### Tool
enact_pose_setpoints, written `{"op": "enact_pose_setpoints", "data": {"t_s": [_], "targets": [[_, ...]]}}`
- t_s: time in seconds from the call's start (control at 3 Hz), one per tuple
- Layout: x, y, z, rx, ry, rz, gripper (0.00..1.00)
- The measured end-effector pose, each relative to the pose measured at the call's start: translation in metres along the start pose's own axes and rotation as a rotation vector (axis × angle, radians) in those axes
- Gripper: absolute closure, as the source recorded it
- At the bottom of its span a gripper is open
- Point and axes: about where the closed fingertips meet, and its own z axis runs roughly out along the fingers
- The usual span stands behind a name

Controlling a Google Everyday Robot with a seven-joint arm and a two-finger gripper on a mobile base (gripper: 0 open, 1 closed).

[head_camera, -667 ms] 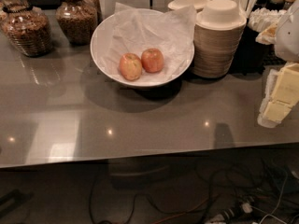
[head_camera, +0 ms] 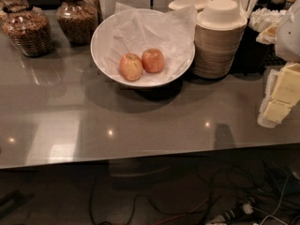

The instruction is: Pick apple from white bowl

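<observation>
The white bowl [head_camera: 102, 55] stands on the grey counter at the back middle, lined with crumpled white paper. Two apples lie side by side in it. The redder apple [head_camera: 153, 60] is on the right; a paler yellow-orange apple [head_camera: 131, 66] touches it on the left. My gripper [head_camera: 275, 110], cream-coloured, hangs at the right edge of the view, above the counter and well to the right of the bowl, holding nothing that I can see.
A tall stack of beige disposable bowls [head_camera: 219, 41] stands right next to the white bowl. Two jars of brown food [head_camera: 29, 29] [head_camera: 76, 17] stand at the back left. Cutlery and napkins [head_camera: 265, 18] are at the back right. Cables lie on the floor below.
</observation>
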Motion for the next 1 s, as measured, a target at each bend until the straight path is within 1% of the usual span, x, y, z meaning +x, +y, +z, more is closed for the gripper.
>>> {"op": "enact_pose_setpoints", "data": {"t_s": [0.33, 0.67, 1.0], "targets": [[-0.023, -0.015, 0.021, 0.017, -0.144, 0.018, 0.0], [-0.067, -0.041, 0.038, 0.05, -0.35, 0.028, 0.0], [-0.116, -0.068, 0.05, 0.057, -0.508, 0.002, 0.0]]}}
